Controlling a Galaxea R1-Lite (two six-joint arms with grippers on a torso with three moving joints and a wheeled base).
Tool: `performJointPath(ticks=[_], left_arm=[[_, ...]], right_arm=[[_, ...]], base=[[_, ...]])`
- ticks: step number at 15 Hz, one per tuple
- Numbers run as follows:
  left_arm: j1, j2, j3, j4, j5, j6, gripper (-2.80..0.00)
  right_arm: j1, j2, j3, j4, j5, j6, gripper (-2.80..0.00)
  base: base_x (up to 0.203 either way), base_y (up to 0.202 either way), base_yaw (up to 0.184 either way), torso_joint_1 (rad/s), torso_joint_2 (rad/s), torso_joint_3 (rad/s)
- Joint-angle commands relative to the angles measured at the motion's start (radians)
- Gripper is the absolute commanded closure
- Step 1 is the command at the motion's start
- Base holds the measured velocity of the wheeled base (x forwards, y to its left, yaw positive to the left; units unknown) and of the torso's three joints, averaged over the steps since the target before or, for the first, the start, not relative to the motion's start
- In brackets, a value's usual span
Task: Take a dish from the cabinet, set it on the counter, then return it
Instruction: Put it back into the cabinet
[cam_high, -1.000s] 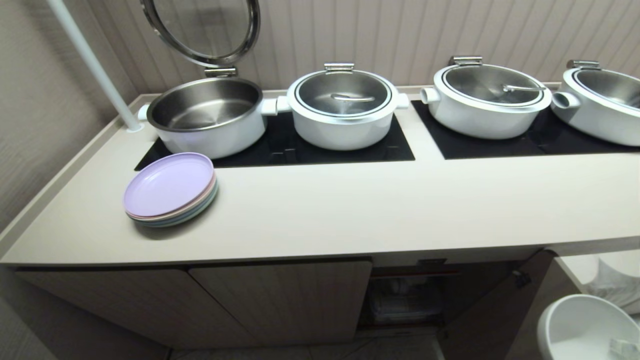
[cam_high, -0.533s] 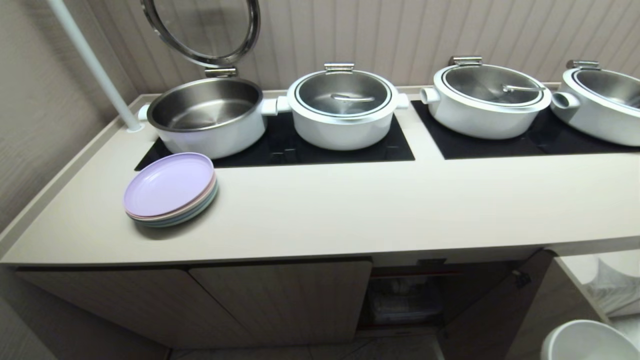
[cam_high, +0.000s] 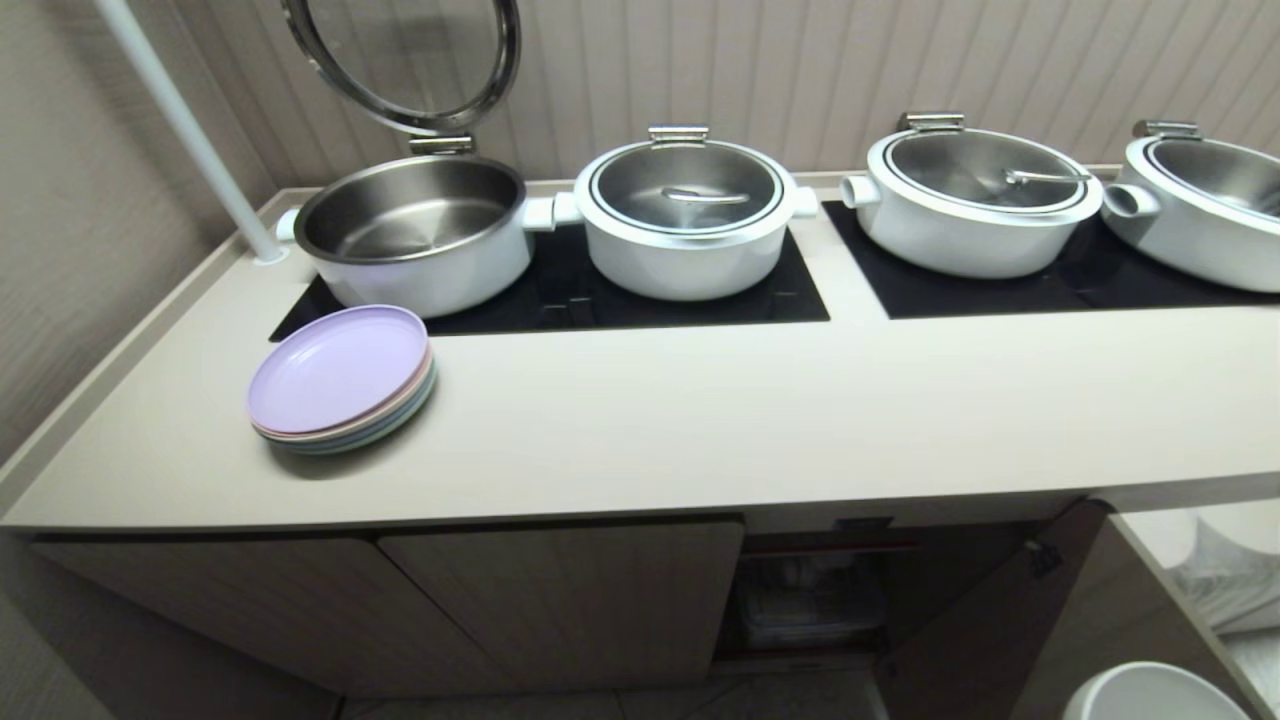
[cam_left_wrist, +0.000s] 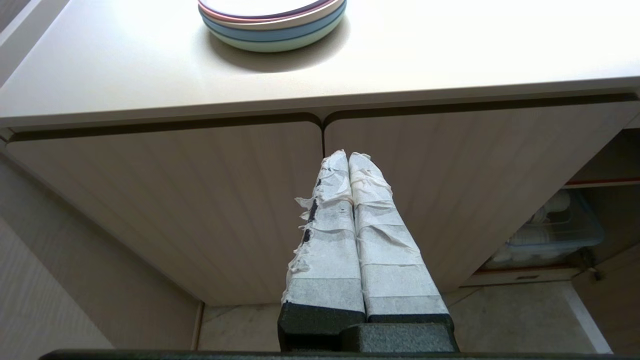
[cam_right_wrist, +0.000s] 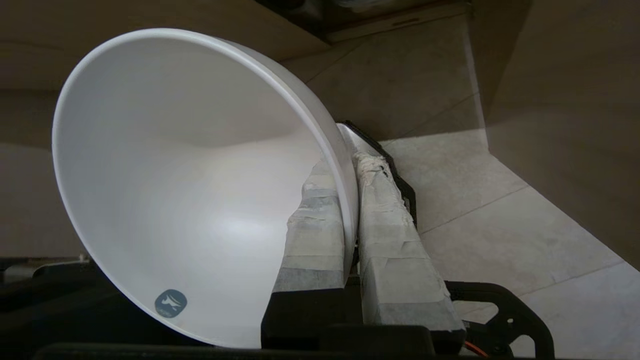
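The dish (cam_right_wrist: 190, 190), a plain white bowl, hangs low over the tiled floor with my right gripper (cam_right_wrist: 347, 165) shut on its rim, one finger inside and one outside. In the head view only the dish's upper rim (cam_high: 1150, 695) shows at the bottom right corner, below and to the right of the open cabinet (cam_high: 830, 548). The cabinet's door (cam_high: 990, 620) is swung out. A clear bin of white bowls (cam_left_wrist: 550, 230) sits inside. The beige counter (cam_high: 700, 420) runs above. My left gripper (cam_left_wrist: 347, 156) is shut and empty, parked in front of closed cupboard doors.
A stack of pastel plates (cam_high: 340, 380) lies on the counter's left part. Several white pots stand on black glass panels behind, the left one (cam_high: 415, 230) with its lid raised. A white pole (cam_high: 185, 130) rises at the back left corner.
The dish has sunk toward the bottom right corner of the head view, so that only its rim shows now. The left arm has not moved.
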Motion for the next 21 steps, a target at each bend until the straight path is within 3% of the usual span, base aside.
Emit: performJointPath(ticks=[1, 13, 21], left_arm=[[0.0, 0.0, 0.0, 0.0, 0.0, -0.001, 0.0], [0.0, 0.0, 0.0, 0.0, 0.0, 0.0, 0.0], [0.0, 0.0, 0.0, 0.0, 0.0, -0.001, 0.0]], right_arm=[[0.028, 0.005, -0.003, 0.011, 0.004, 0.001, 0.0], [0.114, 0.061, -0.06, 0.099, 0.027, -0.002, 0.0], [0.114, 0.061, -0.049, 0.106, 0.022, -0.001, 0.0]], base=[[0.0, 0.0, 0.0, 0.0, 0.0, 0.0], [0.0, 0.0, 0.0, 0.0, 0.0, 0.0], [0.0, 0.0, 0.0, 0.0, 0.0, 0.0]])
